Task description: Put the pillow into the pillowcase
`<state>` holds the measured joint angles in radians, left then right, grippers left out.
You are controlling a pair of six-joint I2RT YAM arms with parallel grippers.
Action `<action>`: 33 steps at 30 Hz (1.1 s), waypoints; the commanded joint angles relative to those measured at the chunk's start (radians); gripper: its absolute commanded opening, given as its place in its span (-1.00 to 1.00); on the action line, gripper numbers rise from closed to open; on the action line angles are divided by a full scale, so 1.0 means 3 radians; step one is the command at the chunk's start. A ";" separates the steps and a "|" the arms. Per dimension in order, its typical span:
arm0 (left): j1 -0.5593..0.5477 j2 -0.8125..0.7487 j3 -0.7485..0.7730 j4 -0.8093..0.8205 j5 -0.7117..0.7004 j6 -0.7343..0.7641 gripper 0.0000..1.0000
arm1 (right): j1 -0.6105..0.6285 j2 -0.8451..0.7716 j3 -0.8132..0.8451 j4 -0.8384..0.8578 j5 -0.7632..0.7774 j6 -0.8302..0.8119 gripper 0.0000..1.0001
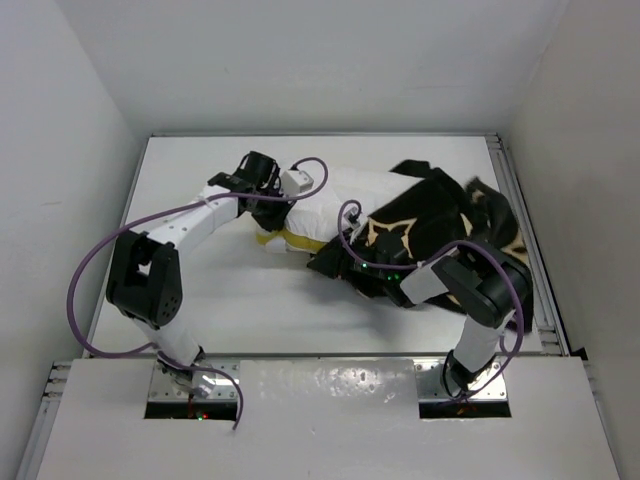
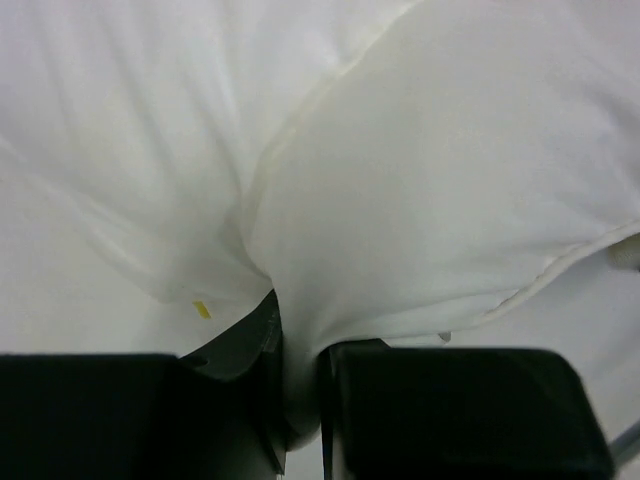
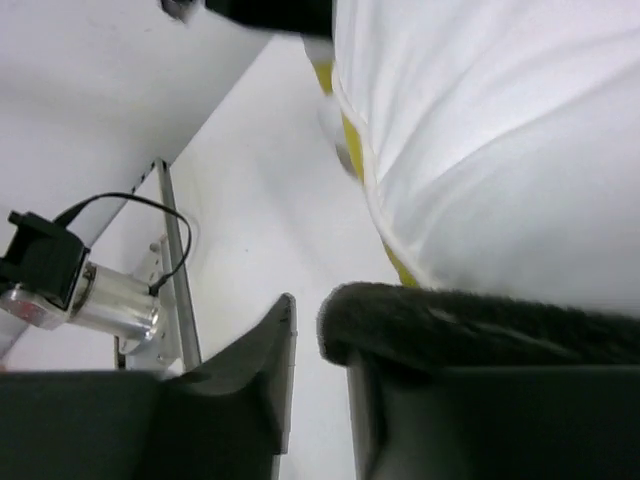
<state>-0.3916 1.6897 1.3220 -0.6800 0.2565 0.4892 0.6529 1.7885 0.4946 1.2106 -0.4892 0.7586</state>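
Observation:
The white pillow lies across the back middle of the table, its right part inside the black tan-printed pillowcase. A yellow band shows along its near edge. My left gripper is at the pillow's left end. In the left wrist view it is shut on a pinched fold of the pillow's fabric. My right gripper is at the pillowcase's open near-left edge. In the right wrist view it stands slightly apart with bare table in the gap. The pillowcase's fuzzy hem drapes over the right finger, under the pillow.
The white table is walled at the back and both sides. A metal rail runs along its right edge. In the right wrist view a rail with a small metal cylinder and cable runs along the table's left edge.

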 commanded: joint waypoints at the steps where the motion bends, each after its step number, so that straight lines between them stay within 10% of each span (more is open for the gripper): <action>1: -0.0137 -0.0079 0.0022 0.0498 0.0265 -0.0010 -1.00 | 0.0022 -0.0316 -0.0058 0.0169 -0.0031 -0.0017 -0.17; 2: -0.0142 -0.0095 -0.0004 0.0482 0.0265 0.0031 -1.00 | 0.0068 -0.0514 -0.0048 -0.0004 -0.0066 -0.0180 0.37; 5: -0.0147 -0.0156 -0.0106 0.0421 0.0204 0.0164 -1.00 | 0.0145 -0.0863 0.0033 -0.0796 -0.0214 -0.0462 0.97; 9: -0.0147 -0.0263 -0.0372 0.0426 0.0040 0.0342 -1.00 | 0.0166 -0.1547 0.0610 -0.2852 -0.0424 -0.0896 0.98; 15: -0.0218 -0.0330 -0.0582 0.0406 -0.0088 0.0465 -1.00 | -0.0257 -0.1661 0.1904 -0.4483 -0.1125 -0.0975 0.95; 20: -0.0275 -0.0381 -0.0587 0.0390 -0.0088 0.0461 -1.00 | -0.0744 -0.1769 0.1634 -0.4531 -0.0640 -0.0627 0.49; 27: -0.0372 -0.0356 -0.0505 0.0334 0.0029 0.0374 -1.00 | -0.0657 -0.1723 0.1394 -0.4935 -0.0277 -0.0928 0.73; 33: -0.0433 -0.0396 -0.0510 0.0191 0.0009 0.0460 -1.00 | -0.1106 -0.2091 0.1419 -0.5573 0.1848 0.0068 0.24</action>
<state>-0.4923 1.6127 1.1442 -0.6147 0.2108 0.6247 0.3931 1.2324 0.8883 -0.3302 -0.3309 0.6167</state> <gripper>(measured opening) 0.097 0.621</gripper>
